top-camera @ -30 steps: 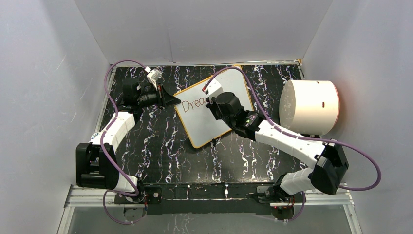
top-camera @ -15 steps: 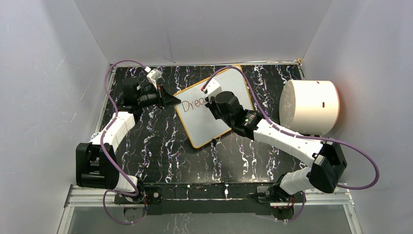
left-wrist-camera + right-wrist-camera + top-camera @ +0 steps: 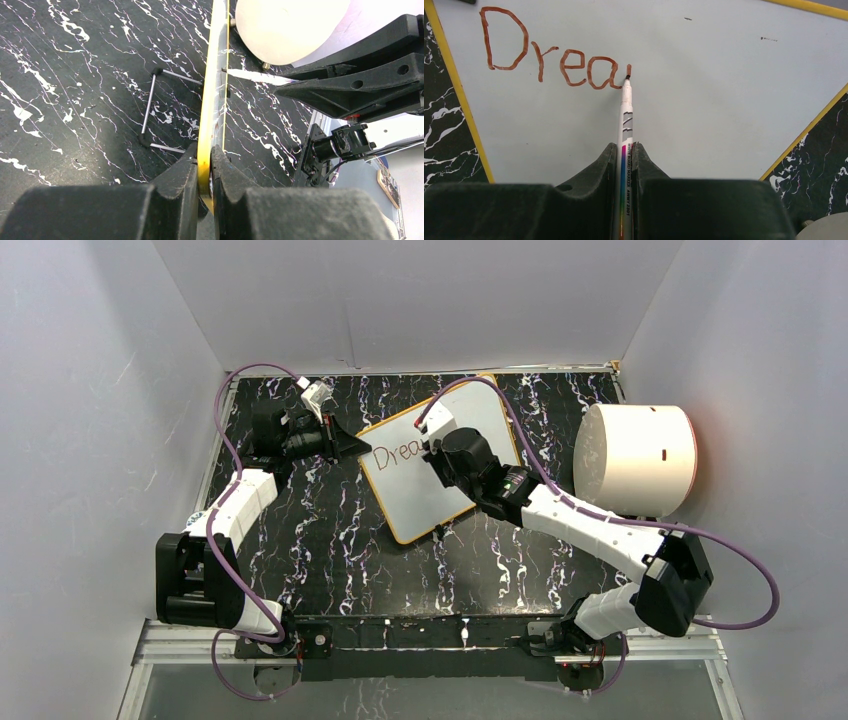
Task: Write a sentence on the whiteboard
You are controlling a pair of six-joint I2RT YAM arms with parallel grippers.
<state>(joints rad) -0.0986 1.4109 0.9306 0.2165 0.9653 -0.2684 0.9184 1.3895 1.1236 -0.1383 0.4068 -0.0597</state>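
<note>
Right gripper (image 3: 625,150) is clamped on a whiteboard marker (image 3: 626,115), barrel pinched between both fingers and pointing away from the wrist. The tip sits on the whiteboard (image 3: 704,100) just right of the "a", at the bottom of a short vertical stroke. The brown lettering (image 3: 549,55) reads "Drea" and runs along the board's far-left part. Left gripper (image 3: 204,155) is closed on the board's yellow rim (image 3: 212,75), one finger on each face, gripping at the left corner. From the left wrist the board shows edge-on, and a thin wire bracket (image 3: 150,107) on the table meets the rim just beyond the fingers. In the top view the board lies turned diagonally on the black marbled table (image 3: 330,540), centre-far, between the two grippers; the right arm reaches across it from the near right. The big white cylinder (image 3: 636,458) stands to the right of the board, near the right wall, apart from the rim.
</note>
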